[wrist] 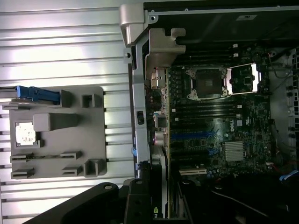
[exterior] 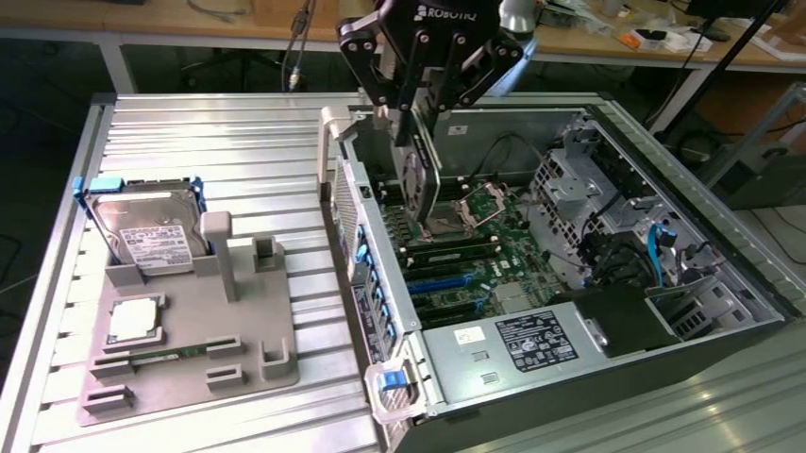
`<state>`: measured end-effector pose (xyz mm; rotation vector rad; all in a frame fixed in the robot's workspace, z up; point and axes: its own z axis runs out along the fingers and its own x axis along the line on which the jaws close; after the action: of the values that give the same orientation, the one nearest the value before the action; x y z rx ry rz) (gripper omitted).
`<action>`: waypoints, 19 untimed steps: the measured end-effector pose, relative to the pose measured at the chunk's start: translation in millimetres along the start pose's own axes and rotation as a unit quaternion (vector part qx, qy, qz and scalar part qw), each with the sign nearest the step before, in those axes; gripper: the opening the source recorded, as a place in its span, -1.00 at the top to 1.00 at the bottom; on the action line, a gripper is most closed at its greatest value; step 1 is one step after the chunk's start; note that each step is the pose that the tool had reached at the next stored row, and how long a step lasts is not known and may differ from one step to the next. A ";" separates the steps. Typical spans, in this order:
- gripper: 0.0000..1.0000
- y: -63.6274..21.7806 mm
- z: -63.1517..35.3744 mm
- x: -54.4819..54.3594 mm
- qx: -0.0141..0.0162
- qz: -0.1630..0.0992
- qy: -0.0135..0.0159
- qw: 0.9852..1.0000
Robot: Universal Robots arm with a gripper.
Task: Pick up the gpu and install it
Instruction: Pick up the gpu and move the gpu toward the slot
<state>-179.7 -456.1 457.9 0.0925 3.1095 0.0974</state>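
fig. — gpu installation, card in transit over the open chassis.

(a) ribbed metal surface (exterior: pixel 202 132), carrying everything else.
(b) computer case (exterior: pixel 592 396), lying on its side with the side panel off; the motherboard (exterior: pixel 466 274) faces up, with the power supply (exterior: pixel 516 344) at the near end.
(c) grey holder tray (exterior: pixel 189 321), on the surface at the exterior view's left of the case. it carries the hard drive (exterior: pixel 145 236) in its blue frame, standing on edge, a processor (exterior: pixel 132 321) lying flat, and a narrow memory stick (exterior: pixel 158 357).
(d) gpu (exterior: pixel 422 184), held upright, edge downward, inside the case. it hangs close to the rear wall, above the board and near the processor socket (exterior: pixel 456 219).
(e) pincer (exterior: pixel 420 113), partly closed, its fingers clamped on the top of the gpu from both faces (the wrist view looks straight down along the card onto the board).

progress: the pick-up reads as done — the card is off the tray and inside the chassis. insertion is not done: the lower edge appears to sit clear of the board, and the blue expansion slot (exterior: pixel 441 281) lies nearer the power supply than the card does. whether the bracket is lined up with the rear openings cannot be told.
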 end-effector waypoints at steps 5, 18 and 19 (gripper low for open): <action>0.46 0.3 0.2 -5.7 0.000 0.000 0.000 1.000; 0.46 1.0 0.6 -18.0 0.000 -0.001 0.000 1.000; 0.46 1.1 0.6 -19.0 0.000 -0.001 0.000 1.000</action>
<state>-160.7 -456.2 457.9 0.0894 3.1096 0.0976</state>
